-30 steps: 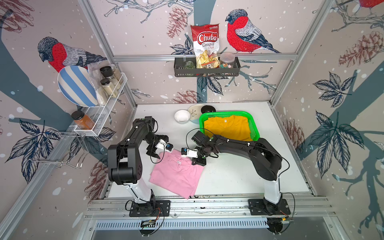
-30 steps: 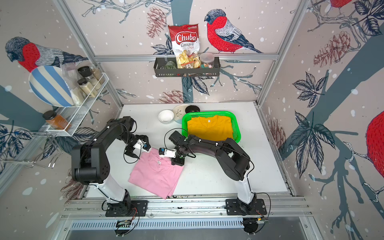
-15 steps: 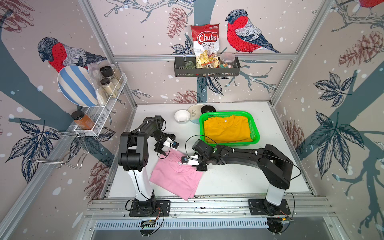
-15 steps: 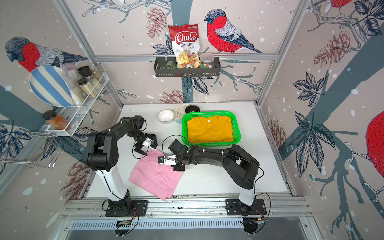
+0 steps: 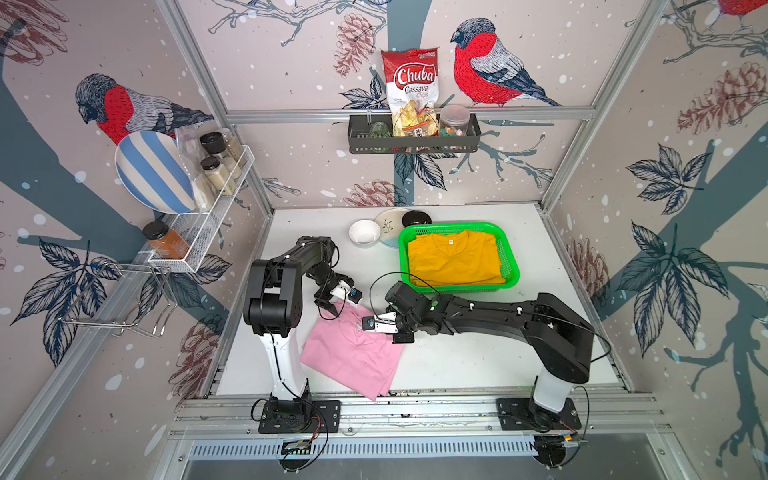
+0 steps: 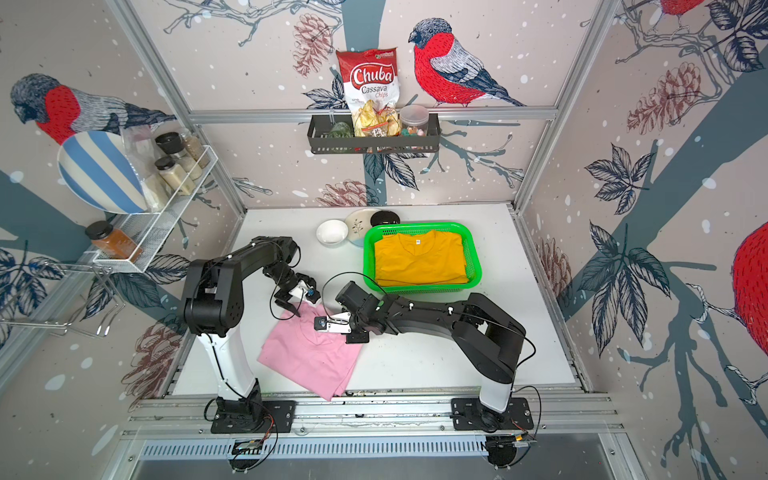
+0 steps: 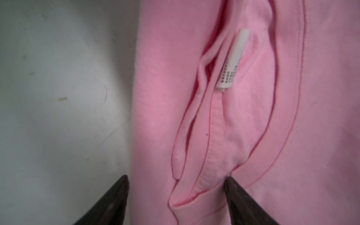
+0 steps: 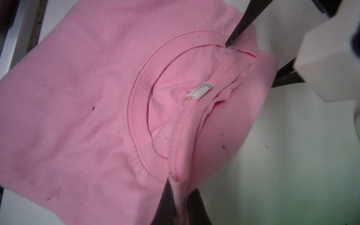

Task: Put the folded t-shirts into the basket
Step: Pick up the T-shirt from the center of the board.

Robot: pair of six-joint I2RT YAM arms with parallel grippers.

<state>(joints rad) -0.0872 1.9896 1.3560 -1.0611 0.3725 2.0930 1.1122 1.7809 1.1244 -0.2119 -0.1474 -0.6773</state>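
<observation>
Bare table (image 5: pixel 457 374) runs along the front edge between the pink t-shirt (image 5: pixel 353 361) and the base of the right arm (image 5: pixel 490 316), and at the back right corner behind the basket (image 5: pixel 457 289). That arm lies from the front right corner toward the centre, closing the strip before the basket's front wall. The left arm (image 5: pixel 291 266) occupies the left edge. A white bowl (image 5: pixel 364 232), a plate (image 5: pixel 390 222) and a black round object (image 5: pixel 416 218) crowd the back edge beside the basket.

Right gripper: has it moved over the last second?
Yes. The right gripper, shut on the pink t-shirt, has shifted away from the green basket toward the front rail.
</observation>
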